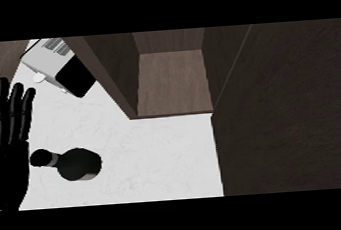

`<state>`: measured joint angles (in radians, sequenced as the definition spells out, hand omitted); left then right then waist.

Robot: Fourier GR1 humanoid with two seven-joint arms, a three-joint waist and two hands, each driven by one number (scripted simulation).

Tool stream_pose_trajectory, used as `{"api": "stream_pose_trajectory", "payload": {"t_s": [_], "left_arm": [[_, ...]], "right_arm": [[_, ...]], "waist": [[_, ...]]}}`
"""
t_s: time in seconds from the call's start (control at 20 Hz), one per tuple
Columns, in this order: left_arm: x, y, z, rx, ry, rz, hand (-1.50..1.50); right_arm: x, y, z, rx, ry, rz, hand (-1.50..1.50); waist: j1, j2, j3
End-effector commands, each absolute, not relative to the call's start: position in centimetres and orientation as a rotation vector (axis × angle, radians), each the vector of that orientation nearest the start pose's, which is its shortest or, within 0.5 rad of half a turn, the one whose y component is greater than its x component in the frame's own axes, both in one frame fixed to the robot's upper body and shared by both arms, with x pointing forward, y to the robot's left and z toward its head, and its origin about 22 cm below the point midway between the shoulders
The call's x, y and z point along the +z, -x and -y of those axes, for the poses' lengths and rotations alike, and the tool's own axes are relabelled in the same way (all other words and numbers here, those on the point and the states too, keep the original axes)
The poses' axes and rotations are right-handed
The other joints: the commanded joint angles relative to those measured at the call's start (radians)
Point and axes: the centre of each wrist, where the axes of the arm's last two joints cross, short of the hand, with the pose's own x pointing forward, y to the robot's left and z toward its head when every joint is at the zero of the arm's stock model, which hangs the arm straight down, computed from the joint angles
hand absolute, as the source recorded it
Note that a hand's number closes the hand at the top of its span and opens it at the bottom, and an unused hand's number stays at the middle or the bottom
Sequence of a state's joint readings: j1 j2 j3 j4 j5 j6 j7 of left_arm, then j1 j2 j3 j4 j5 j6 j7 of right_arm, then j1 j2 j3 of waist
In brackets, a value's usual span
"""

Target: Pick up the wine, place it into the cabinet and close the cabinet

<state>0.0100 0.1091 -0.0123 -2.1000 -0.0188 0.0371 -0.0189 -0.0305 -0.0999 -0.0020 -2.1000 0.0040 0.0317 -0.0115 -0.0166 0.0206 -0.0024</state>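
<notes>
Head view of the counter (154, 153) at the outset of the task. We see the wine (74, 164) standing upright on the white surface, near the left side and well apart from the cabinet (172, 81), whose open compartment faces us with its door (291, 103) swung out along the right. The left hand (6, 133) shows at the left edge — released, fingers straight and pointing up, just beside the bottle's neck but not wrapped round it. The right hand does not appear. A white appliance (55, 65) with a dark panel lies at the upper left. We judge the pick-up step not yet done: nothing holds the bottle. The next move calls for a hand to close round the bottle's body, lift it clear, and carry it rightward and forward into the open compartment — only then can the door be shut.
</notes>
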Motion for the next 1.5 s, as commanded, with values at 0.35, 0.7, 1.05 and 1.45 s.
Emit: {"api": "stream_pose_trajectory", "payload": {"t_s": [0.35, 0.7, 1.05, 1.45], "left_arm": [[10.6, -19.8, -24.7, -0.035, 0.467, 1.823, -1.5], [17.0, -14.8, -27.3, -0.031, 0.537, 1.769, -1.5], [20.4, -13.9, -28.0, -0.024, 0.522, 1.749, -1.5], [21.8, -13.3, -28.7, -0.012, 0.522, 1.746, -1.5]], "right_arm": [[11.5, -18.3, 23.4, 0.269, -0.339, 1.93, -1.5], [15.2, -13.3, 23.7, 0.279, -0.422, 1.865, -1.5], [17.4, -10.2, 23.6, 0.277, -0.429, 1.857, -1.5], [17.9, -10.0, 23.3, 0.251, -0.427, 1.866, -1.5]], "waist": [[0.014, -0.022, 0.002], [0.019, -0.028, 0.002], [0.01, -0.029, 0.003], [0.019, -0.035, 0.002]]}}
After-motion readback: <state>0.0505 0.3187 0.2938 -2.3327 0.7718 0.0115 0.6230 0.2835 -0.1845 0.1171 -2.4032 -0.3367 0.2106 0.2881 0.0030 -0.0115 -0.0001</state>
